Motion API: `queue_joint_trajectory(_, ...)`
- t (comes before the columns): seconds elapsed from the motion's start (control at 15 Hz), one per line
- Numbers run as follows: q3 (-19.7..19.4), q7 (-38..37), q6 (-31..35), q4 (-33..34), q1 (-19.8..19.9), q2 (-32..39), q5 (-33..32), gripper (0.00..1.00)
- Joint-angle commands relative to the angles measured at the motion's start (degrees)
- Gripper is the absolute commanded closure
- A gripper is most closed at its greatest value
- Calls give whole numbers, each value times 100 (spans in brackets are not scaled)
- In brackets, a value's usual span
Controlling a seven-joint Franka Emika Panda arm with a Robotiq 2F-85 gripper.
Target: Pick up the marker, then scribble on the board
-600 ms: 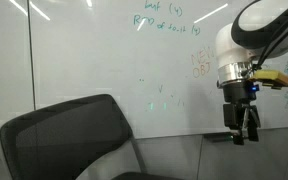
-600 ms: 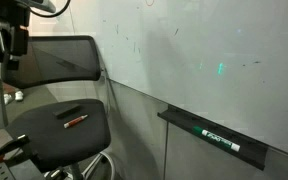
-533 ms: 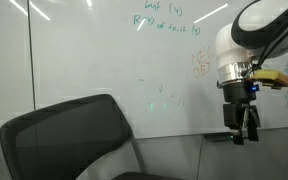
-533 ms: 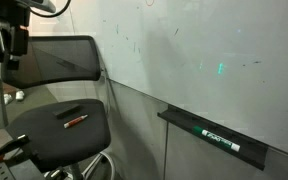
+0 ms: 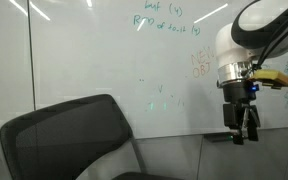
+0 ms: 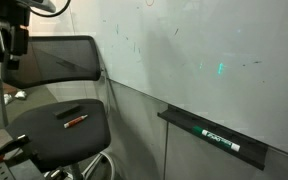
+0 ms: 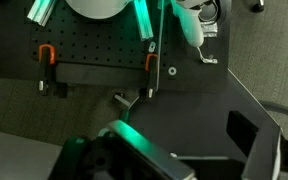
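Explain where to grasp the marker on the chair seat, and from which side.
Probably grip the marker mid-barrel, from straight above: it lies flat on the chair seat, so only its long sides are open. Avoid the dark eraser beside it.

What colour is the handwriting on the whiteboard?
It is faint green and orange-red; the handwriting on the glossy white wall board shows best in an exterior view.

In an exterior view, camera sits close and low, facing board nearly head-on; chair back fills foreground, arm at right edge. In an exterior view, camera stands farther off, raking along board, looking slightly down. Both share board, chair, arm. Wrist view points away from board, close over dark perforated panel.
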State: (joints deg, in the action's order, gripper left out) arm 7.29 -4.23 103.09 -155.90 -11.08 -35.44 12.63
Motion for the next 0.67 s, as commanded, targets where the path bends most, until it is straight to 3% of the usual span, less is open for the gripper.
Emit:
queue_joint_trajectory(0.0, 40, 22, -20, 10, 47, -5, 17, 0)
queue_joint_trajectory(0.27, 102, -11, 12, 57, 24, 37, -11, 0)
queue_joint_trajectory(0.6, 629, -511, -46, 642, -73, 600, -144, 0)
